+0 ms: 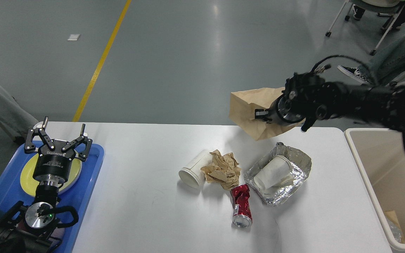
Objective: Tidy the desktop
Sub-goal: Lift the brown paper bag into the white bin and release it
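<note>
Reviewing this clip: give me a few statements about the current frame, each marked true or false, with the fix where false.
1. The right gripper holds the brown paper bag in the air. True.
2. The red can stands upright. False: it lies crushed on the desktop.
3. A white cup lies in the foil tray. True.
4. The left gripper grips the yellow plate. False: it is open, holding nothing.

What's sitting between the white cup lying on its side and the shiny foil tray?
In the head view, a crumpled brown paper wad lies between the cup and the foil tray, touching the cup. The crushed red can sits nearer, below that gap.
</note>
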You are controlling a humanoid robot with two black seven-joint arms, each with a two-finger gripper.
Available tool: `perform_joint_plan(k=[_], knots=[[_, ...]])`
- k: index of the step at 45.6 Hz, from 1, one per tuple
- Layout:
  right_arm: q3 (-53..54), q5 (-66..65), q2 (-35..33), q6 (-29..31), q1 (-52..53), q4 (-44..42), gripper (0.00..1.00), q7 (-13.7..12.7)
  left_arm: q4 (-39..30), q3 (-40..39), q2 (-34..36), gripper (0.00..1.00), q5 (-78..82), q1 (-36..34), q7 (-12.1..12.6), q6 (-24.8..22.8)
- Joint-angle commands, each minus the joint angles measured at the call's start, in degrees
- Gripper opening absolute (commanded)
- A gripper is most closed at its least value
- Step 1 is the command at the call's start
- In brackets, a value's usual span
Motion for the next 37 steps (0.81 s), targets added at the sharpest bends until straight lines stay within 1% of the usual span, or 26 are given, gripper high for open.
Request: perform_joint_plan(k=[1, 11, 14, 21, 25, 28, 32, 37], knots=[[-4.9, 1.8, -4.8, 8.0, 11.9, 8.2, 0.00, 0.3, 0.0, -0.1, 0.0, 0.96, 0.0, 0.0, 0.0, 0.0], [-17.6, 9.7, -9.1, 22.6, 30.6, 20.2, 0.00, 0.8, 0.0, -0.1, 0.0, 0.96, 0.0, 0.1, 0.0, 0.0], [-21.0, 10.4, -10.1, 25.1, 34.4, 24.2, 0.00, 1.0, 0.0, -0.1, 0.0, 0.96, 0.0, 0.0, 0.0, 0.0], [-25.5, 10.5, -12.6, 25.3, 38.5, 31.3, 0.00, 1.1, 0.0, 0.0, 0.1, 0.96, 0.0, 0.1, 0.0, 0.0], [-26.4, 10.3, -14.5, 24.9, 38.9, 31.9, 0.00, 1.0, 0.0, 0.0, 0.1, 0.96, 0.0, 0.1, 0.0, 0.0], [-27.9, 9.6, -16.4, 23.5, 38.6, 31.2, 0.00, 1.0, 0.0, 0.0, 0.1, 0.96, 0.0, 0.1, 0.0, 0.0], [-30.6, 8.3, -22.7, 20.8, 36.0, 29.8, 0.00, 0.8, 0.0, 0.0, 0.1, 0.96, 0.0, 0.1, 0.0, 0.0], [-30.7, 1.0, -32.9, 20.5, 30.5, 24.5, 0.00, 0.6, 0.1, 0.1, 0.1, 0.96, 0.0, 0.1, 0.0, 0.0]])
